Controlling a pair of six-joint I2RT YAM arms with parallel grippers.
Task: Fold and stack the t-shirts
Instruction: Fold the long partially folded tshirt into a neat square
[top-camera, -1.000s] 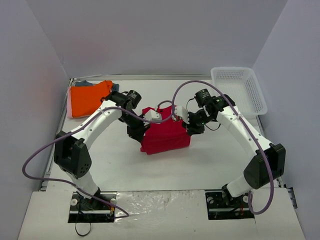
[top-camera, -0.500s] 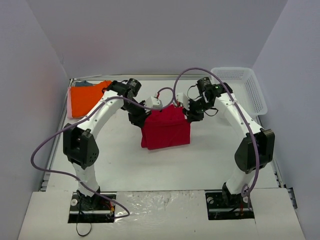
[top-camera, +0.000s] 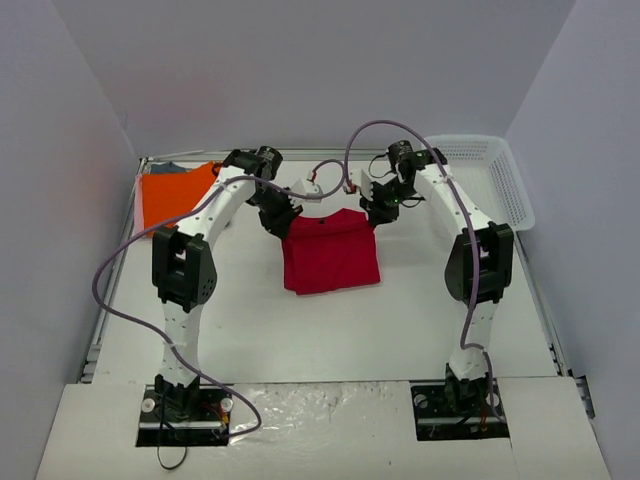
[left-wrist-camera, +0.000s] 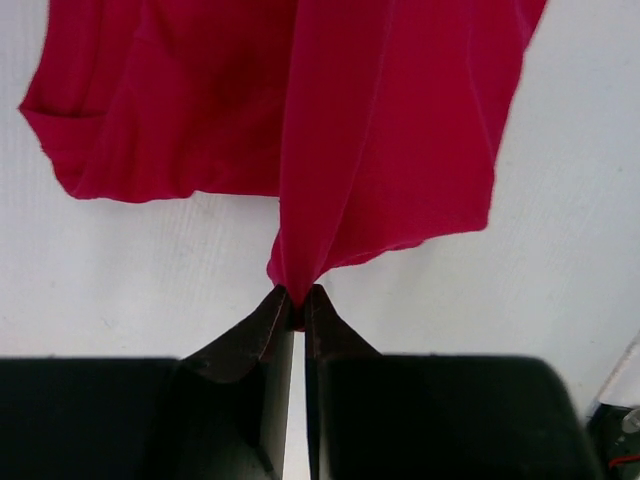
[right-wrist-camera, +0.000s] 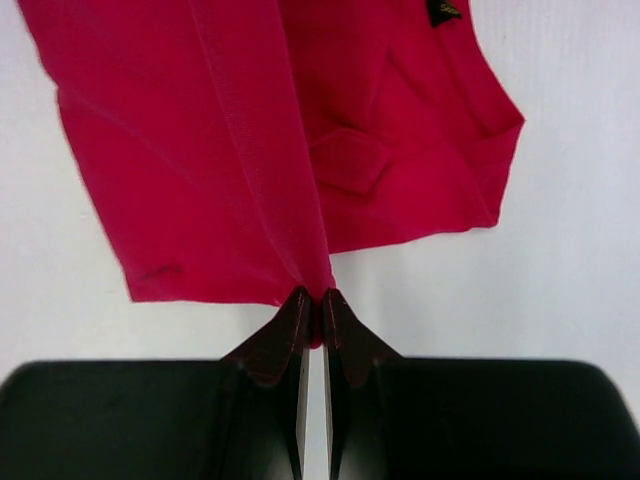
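The crimson-red t-shirt (top-camera: 330, 252) lies partly folded in the middle of the table, its far edge held up by both grippers. My left gripper (top-camera: 287, 220) is shut on its far left corner; in the left wrist view the cloth (left-wrist-camera: 300, 140) fans out from the pinched tips (left-wrist-camera: 298, 298). My right gripper (top-camera: 378, 212) is shut on the far right corner; the right wrist view shows the shirt (right-wrist-camera: 260, 150) pinched at the tips (right-wrist-camera: 313, 300). A folded orange t-shirt (top-camera: 175, 195) lies at the far left on a grey-blue one (top-camera: 168, 167).
A white mesh basket (top-camera: 480, 180) stands at the far right. Purple cables loop over both arms above the shirt. White walls close in the table on three sides.
Both grippers have moved toward the far wall, pulling the red shirt's top edge away from me and stretching the cloth flatter. Both arms have extended.
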